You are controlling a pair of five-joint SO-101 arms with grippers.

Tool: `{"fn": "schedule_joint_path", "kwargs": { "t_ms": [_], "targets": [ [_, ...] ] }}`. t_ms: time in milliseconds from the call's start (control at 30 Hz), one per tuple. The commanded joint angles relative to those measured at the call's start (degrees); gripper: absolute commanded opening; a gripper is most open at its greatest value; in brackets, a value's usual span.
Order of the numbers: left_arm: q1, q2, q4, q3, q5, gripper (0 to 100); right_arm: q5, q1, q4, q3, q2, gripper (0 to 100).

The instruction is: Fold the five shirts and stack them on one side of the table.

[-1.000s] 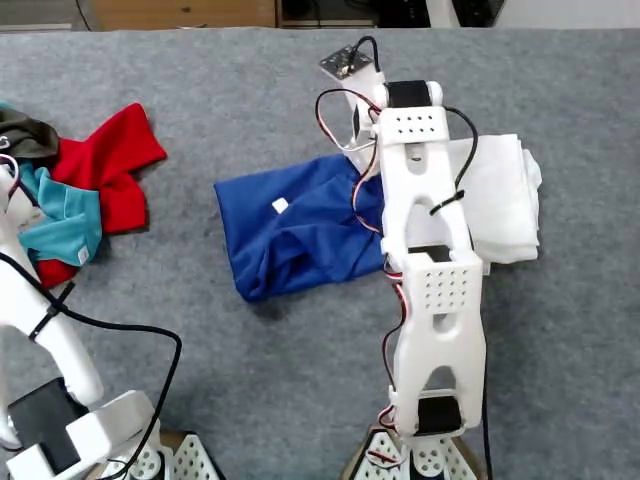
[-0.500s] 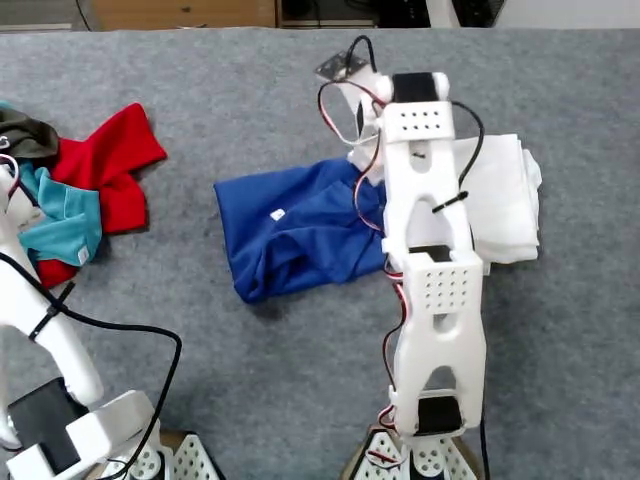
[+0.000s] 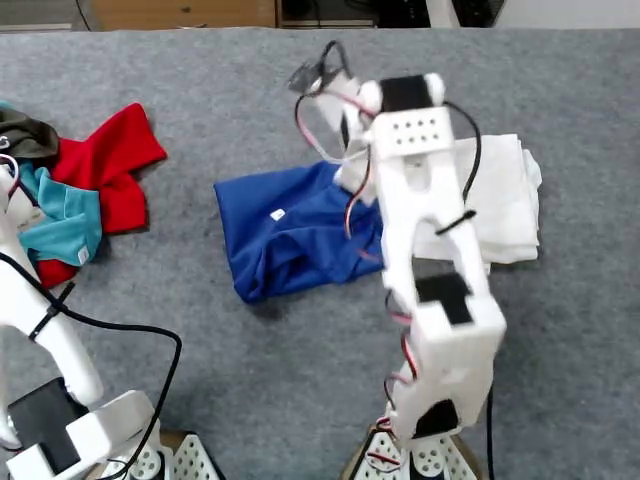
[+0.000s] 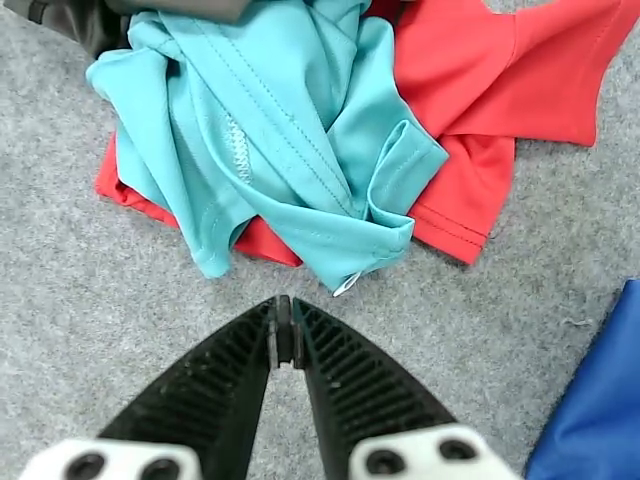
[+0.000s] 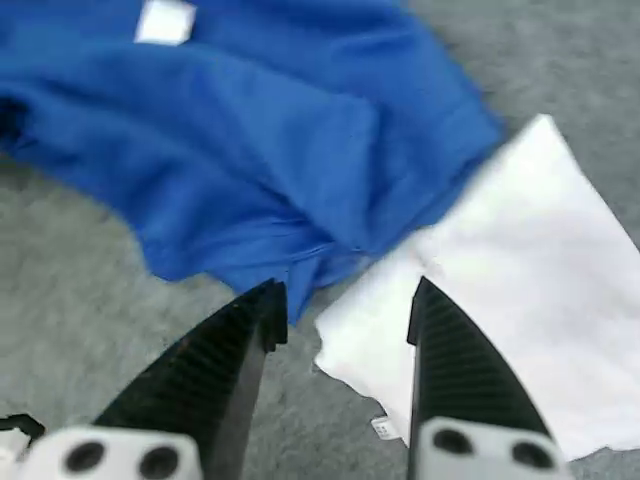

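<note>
Swinging across the grey felt desk (image 3: 200, 90), the white right arm (image 3: 430, 230) has leaned over in the last 1 second. Its top end now sits more above the crumpled blue cotton shirt (image 3: 290, 235) than it did before. The blue shirt has hardly moved, and its small white tag has slid only a tiny bit.

The right fingers (image 5: 230, 360) are partly open and hold nothing. They hang over the place where the blue shirt's edge touches the folded white shirt (image 3: 505, 210). The white shirt lies flat on the right side of the desk. It looks like the 1 shirt that is done.

I think the arm is lining up to grab the blue shirt and finish folding it. That job is not done yet, because the blue shirt is bunched up and not on the white one.

The left arm (image 3: 40, 330) has stayed where it was. The left fingers (image 4: 230, 370) are pressed together with nothing between them, well above the bare desk. Near them the teal shirt (image 4: 290, 130) lies in a heap on the red shirt (image 4: 480, 90), with a dark cloth (image 3: 25, 135) beside them. So 4 shirts are left to fold.
</note>
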Motion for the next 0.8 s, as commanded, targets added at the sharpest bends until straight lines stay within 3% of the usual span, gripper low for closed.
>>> {"fn": "schedule_joint_path", "kwargs": {
  "t_ms": [0, 367, 767],
  "targets": [
    [0.09, -1.89, -0.35, -0.26, -0.26, 2, 3.52, -3.21, -7.03, 18.77, -14.11, 19.9],
    [0.09, -1.54, -0.35, -0.26, -0.26, 2, 4.92, -9.54, -29.45, 58.95, -33.98, 20.3],
    [0.09, -1.54, -0.35, -0.18, -0.09, 2, 4.92, -11.74, -42.29, 68.88, -33.54, 20.0]
  ]
}}
